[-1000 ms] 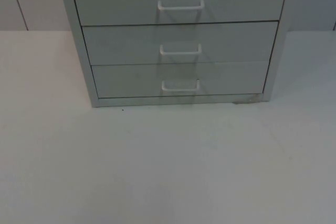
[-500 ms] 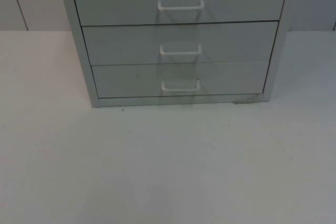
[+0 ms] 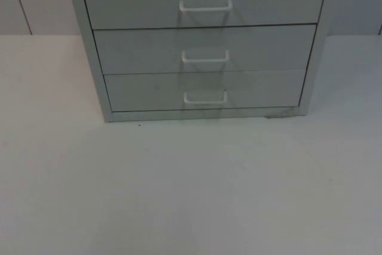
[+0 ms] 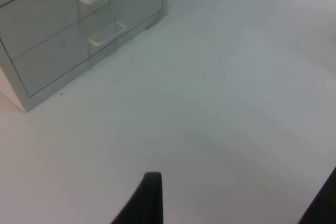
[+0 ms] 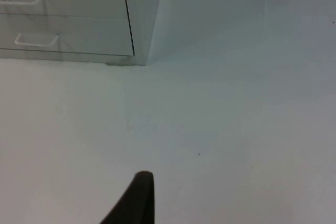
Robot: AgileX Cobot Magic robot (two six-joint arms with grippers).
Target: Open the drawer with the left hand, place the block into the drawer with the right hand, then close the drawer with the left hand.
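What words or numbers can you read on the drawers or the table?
None: there are no words, numbers or signs to read.
The grey drawer cabinet has plain fronts; its three visible drawers carry only white handles, top, middle and bottom.
The white table bears no print, just a tiny dark speck by the cabinet's front corner.

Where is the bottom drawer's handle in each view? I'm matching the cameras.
Top view: bottom drawer's handle, lowest of three, mid-picture.
Left wrist view: the lower of two handles.
Right wrist view: again the lower of two.
Shared landmark: middle drawer's handle, directly above it.
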